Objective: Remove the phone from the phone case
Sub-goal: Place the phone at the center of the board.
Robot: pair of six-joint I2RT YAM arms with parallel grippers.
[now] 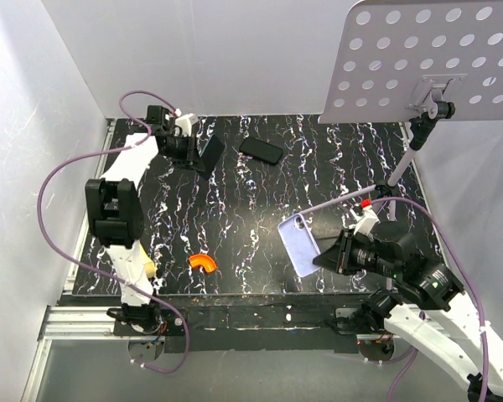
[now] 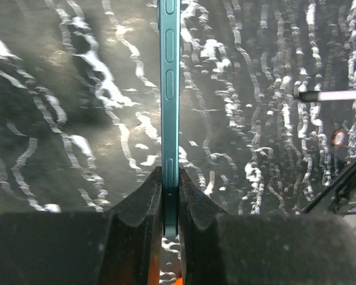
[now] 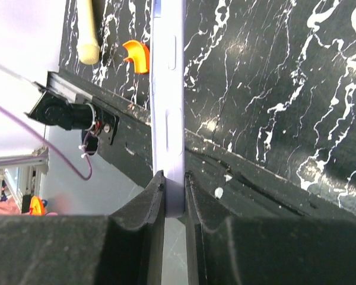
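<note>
Since the left end effector (image 2: 170,196) clamps the phone (image 2: 169,89) and the right end effector (image 3: 175,190) pinches the case (image 3: 169,89), they should probably lower both flat, gently.

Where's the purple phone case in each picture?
Top external: lilac phone case lower right of middle, held by the right gripper.
Left wrist: not in it.
Right wrist: edge-on up the middle, rising from the right gripper.
Shared landmark: orange curved piece, left of the case in both.

Tabletop (image 1: 260,209), black with white marble veining; plain white walls (image 1: 218,50), left and rear; perforated white panel (image 1: 436,50) on stand (image 1: 407,159), rear right; aluminium rail (image 1: 75,322) along near edge.
</note>
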